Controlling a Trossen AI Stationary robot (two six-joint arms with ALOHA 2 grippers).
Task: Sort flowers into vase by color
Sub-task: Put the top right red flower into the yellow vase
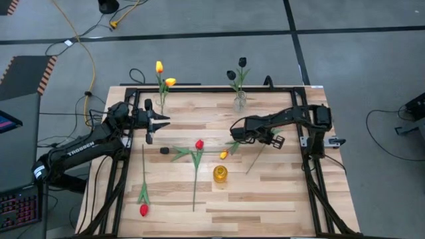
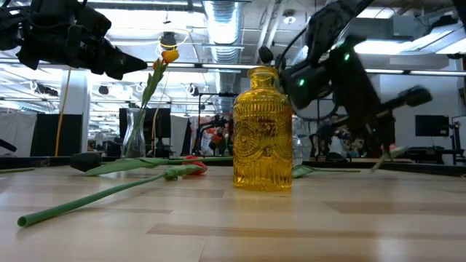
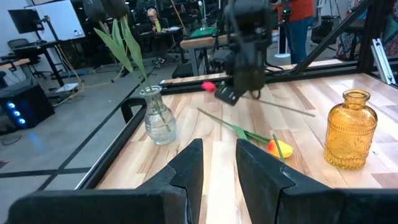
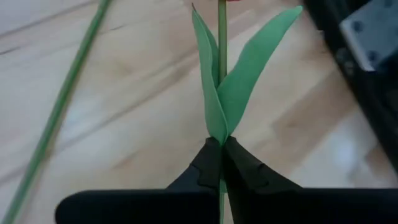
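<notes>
two yellow and two black flowers stand in vases at the worktop's far edge, and two red flowers and one orange flower [image 1: 224, 155] still lie loose, a third red one's stem pinched in the right gripper [image 1: 234, 132].

You're at a light wood-plank table [image 1: 265, 192] in a black frame, on a grey floor [image 1: 358, 60] crossed by dark tape lines. A yellow cable [image 1: 85, 53] snakes over that floor. Behind you: ceiling ducting [image 2: 226, 18], bright strip lights, desks, a whiteboard [image 3: 59, 18], a monitor [image 3: 25, 18].
</notes>
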